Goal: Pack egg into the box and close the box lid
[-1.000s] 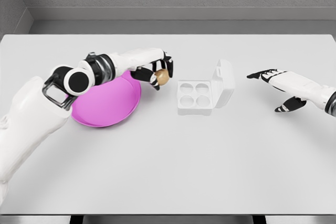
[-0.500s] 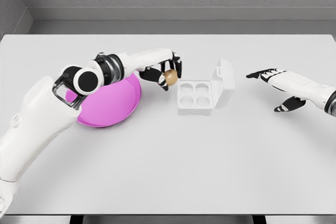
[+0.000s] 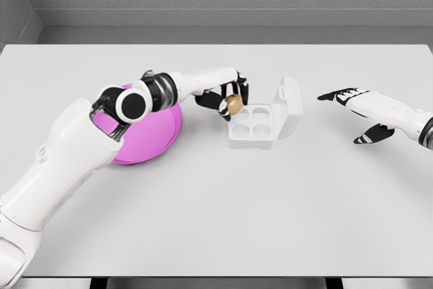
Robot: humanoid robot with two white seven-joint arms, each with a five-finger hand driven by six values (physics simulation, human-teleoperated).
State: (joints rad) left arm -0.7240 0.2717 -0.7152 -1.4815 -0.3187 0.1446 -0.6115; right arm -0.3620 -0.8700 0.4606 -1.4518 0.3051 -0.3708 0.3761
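Observation:
My left hand point(image 3: 229, 97) is shut on a brown egg point(image 3: 234, 104) and holds it just above the left edge of the white egg box point(image 3: 252, 126). The box has four round wells, all bare, and its lid point(image 3: 289, 107) stands open, tilted up on the right side. My right hand point(image 3: 353, 103) hovers over the table to the right of the box, fingers spread, holding nothing.
A shallow magenta plate point(image 3: 150, 130) lies left of the box, partly covered by my left forearm point(image 3: 169, 86). The white table point(image 3: 223, 214) ends at a grey wall at the back.
The left hand has carried the egg rightward from over the table between the plate and the box to the left rim of the box. The right hand has barely moved.

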